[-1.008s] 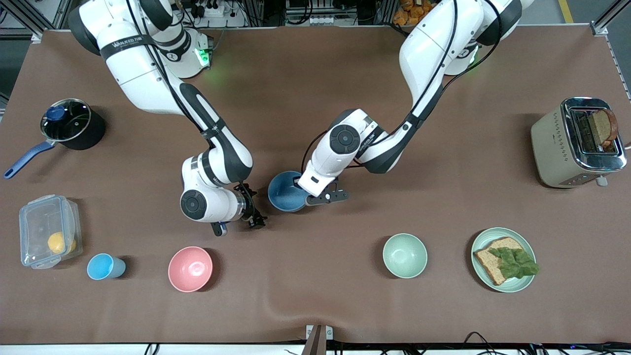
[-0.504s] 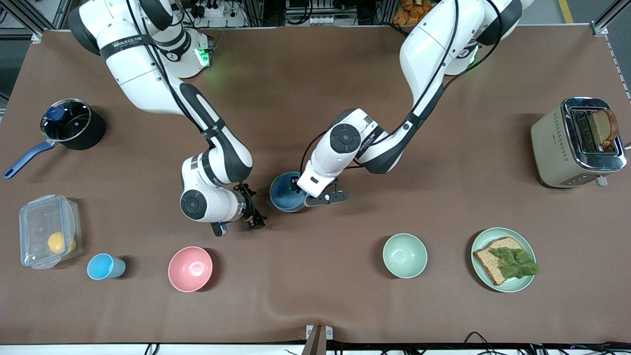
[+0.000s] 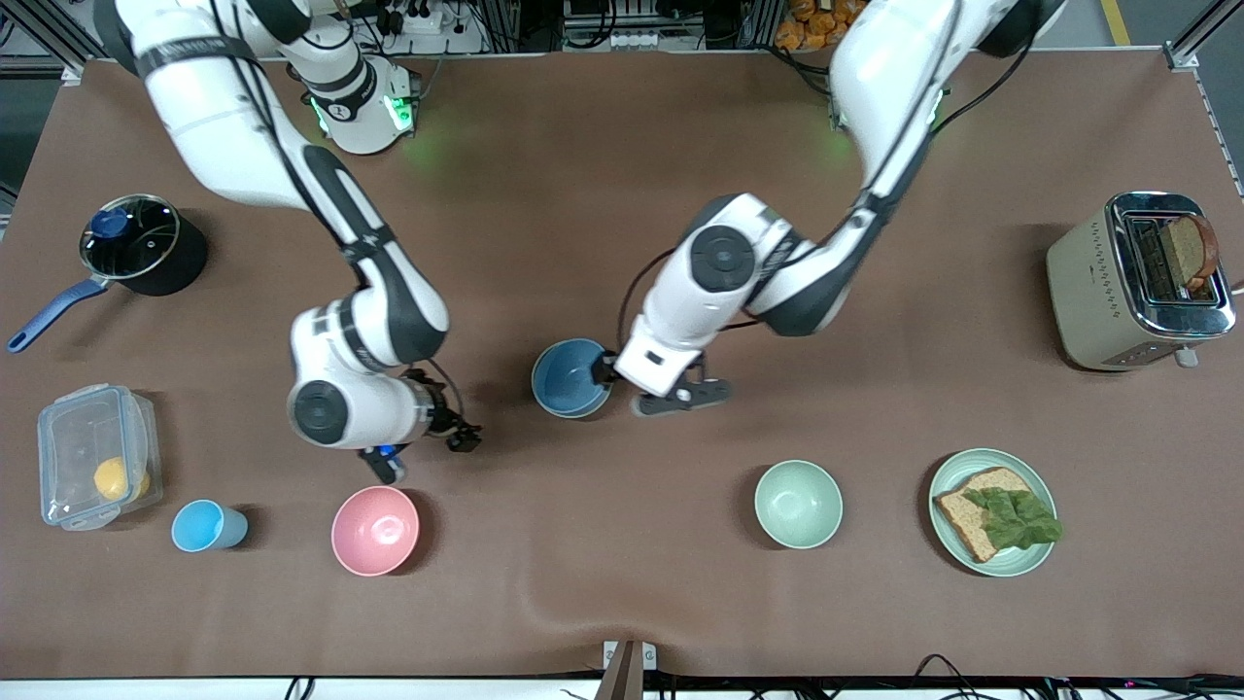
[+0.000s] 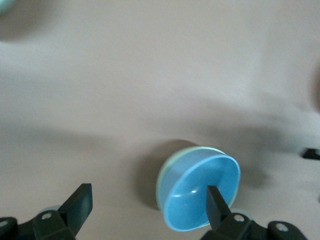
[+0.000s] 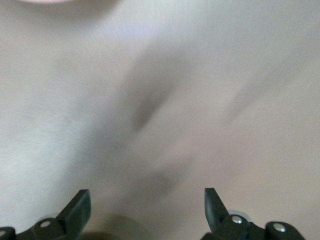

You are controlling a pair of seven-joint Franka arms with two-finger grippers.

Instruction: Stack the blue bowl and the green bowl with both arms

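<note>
The blue bowl sits upright mid-table, nested inside the green bowl, whose sage rim shows under it in the left wrist view. The blue bowl also shows there. My left gripper is open and empty, well above the bowl, a little toward the left arm's end; in the left wrist view one fingertip overlaps the bowl. My right gripper is open and empty over bare table between the stacked bowls and the pink bowl. It also shows in the right wrist view.
A pale mint bowl and a green plate with bread stand toward the left arm's end, with a toaster. Toward the right arm's end are a light-blue cup, a clear container and a lidded pot.
My left gripper has let go of the blue bowl's rim and drawn back toward the left arm's end. The bowl now sits level. My right gripper has moved away toward the pink bowl.
</note>
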